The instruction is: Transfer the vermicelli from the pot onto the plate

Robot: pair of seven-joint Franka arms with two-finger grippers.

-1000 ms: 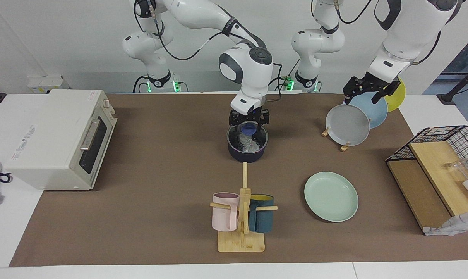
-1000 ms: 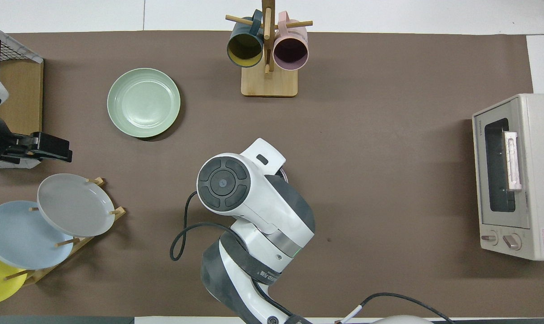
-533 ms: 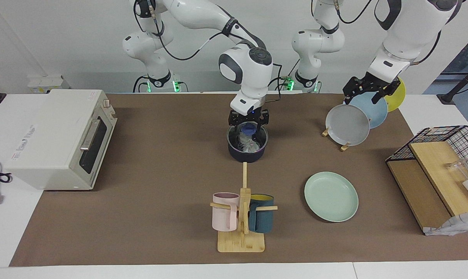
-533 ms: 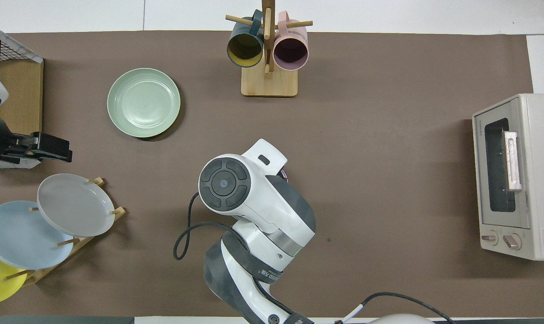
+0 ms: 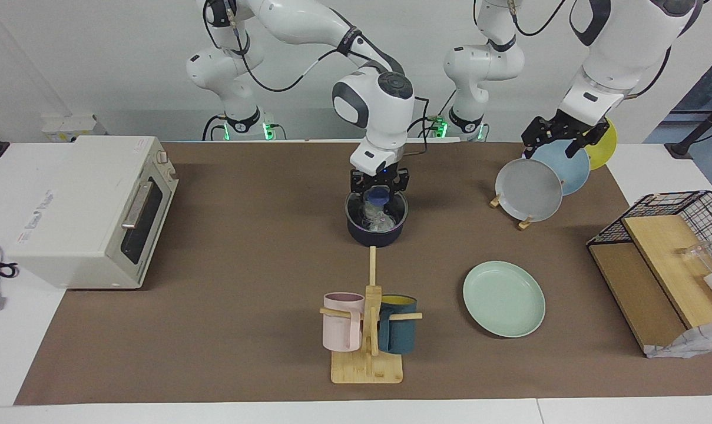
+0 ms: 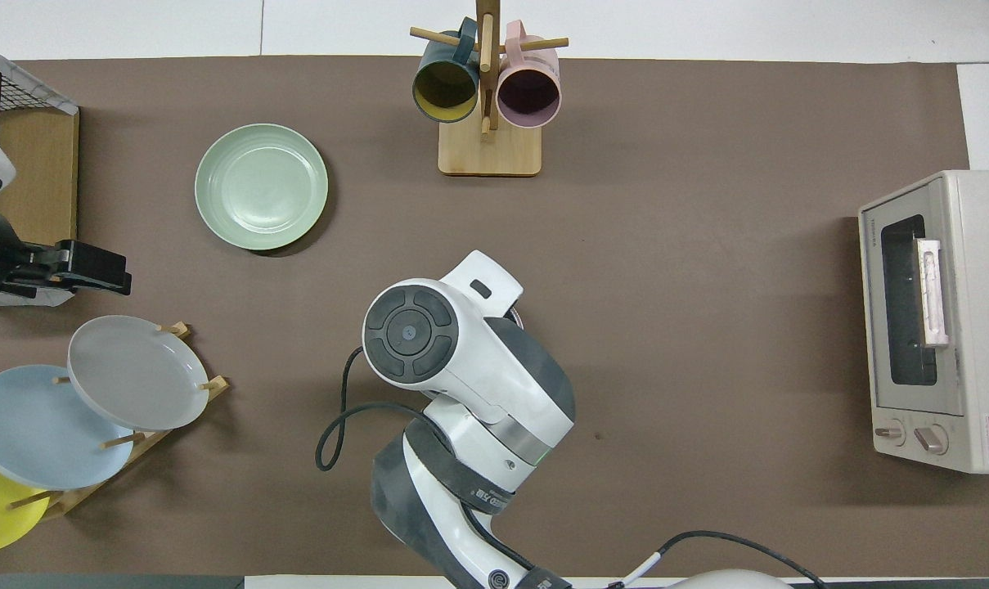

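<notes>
On the brown mat of the desk [image 5: 244, 330], at the right arm's end, a cream toaster oven [image 5: 90, 212] sits with its glass door shut.

Next, near the middle of the desk, stands the pot [image 5: 377, 221]: a small round dark navy saucepan with a black inside. Its handle cannot be made out. Inside it lies the vermicelli [image 5: 379, 219], a translucent whitish tangle of very thin glassy strands against the dark inside. The right gripper [image 5: 378, 187] reaches straight down over the pot's rim on the side nearer the robots, and a blue patch shows between its fingers; its jaws are mostly spread, not pinching the strands, though whether they are starting to close cannot be told. In the overhead view this arm's white wrist covers the pot almost wholly.

Farther from the robots than the pot, a wooden mug rack [image 5: 367, 347] carries a pink mug [image 5: 342, 321] and a dark teal mug [image 5: 397, 324].

Toward the left arm's end, the plate [image 5: 503, 298] lies flat on the mat: round, pale mint green, with a shallow raised rim, wider than the pot and with nothing on it.

Nearer the robots, a grey plate [image 5: 529, 189], a light blue plate [image 5: 568, 168] and a yellow plate [image 5: 604, 144] lean in a wooden stand. The left gripper [image 5: 562, 136] hangs over them with its jaws spread, holding nothing; this arm waits.

A wire basket [image 5: 679, 235] with wooden boards stands at the desk's edge.
</notes>
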